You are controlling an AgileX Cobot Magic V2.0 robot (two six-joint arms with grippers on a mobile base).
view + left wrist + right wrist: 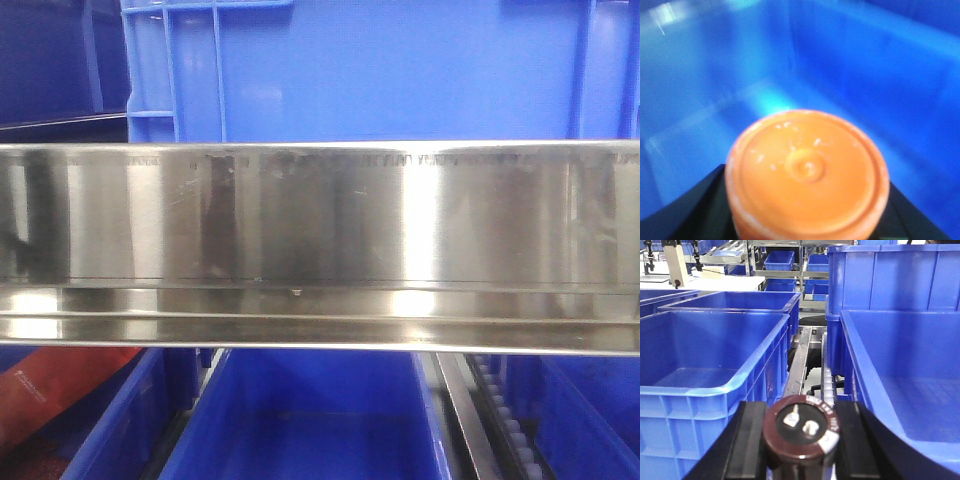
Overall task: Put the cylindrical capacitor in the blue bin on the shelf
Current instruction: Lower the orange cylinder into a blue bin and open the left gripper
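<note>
Dark-brown capacitor (801, 432) upright in right claw (801, 442)

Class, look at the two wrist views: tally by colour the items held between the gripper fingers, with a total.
Orange: 1, the round orange piece in the left gripper.
Dark brown: 1, the cylindrical capacitor in the right gripper.
Total: 2
</note>
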